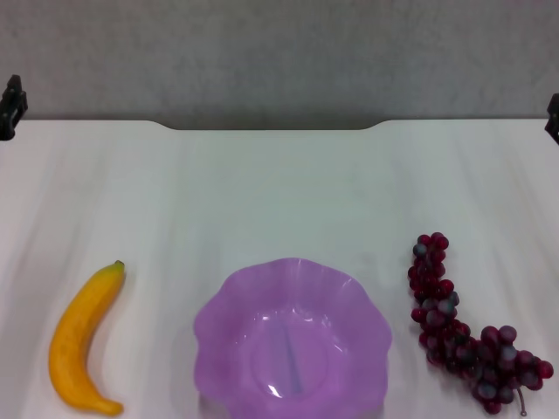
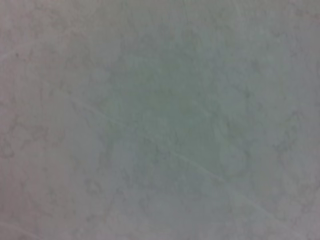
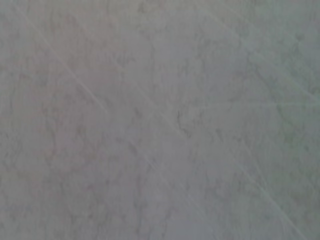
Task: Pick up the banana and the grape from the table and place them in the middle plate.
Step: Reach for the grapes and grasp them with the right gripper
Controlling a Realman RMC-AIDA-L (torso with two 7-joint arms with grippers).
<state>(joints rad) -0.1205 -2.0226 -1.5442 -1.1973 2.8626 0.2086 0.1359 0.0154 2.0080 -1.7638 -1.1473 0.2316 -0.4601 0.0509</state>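
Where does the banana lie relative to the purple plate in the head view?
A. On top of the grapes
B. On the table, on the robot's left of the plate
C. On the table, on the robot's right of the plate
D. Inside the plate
B: the banana lies on the table left of the empty plate; the grapes lie to its right.

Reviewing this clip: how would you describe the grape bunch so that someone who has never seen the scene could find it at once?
Start at the white table and find the purple plate near its front edge. The grapes lie on the table to the plate's right, apart from it, opposite the banana. They are the only dark red, knobbly cluster there, a long bunch curving away from the plate.
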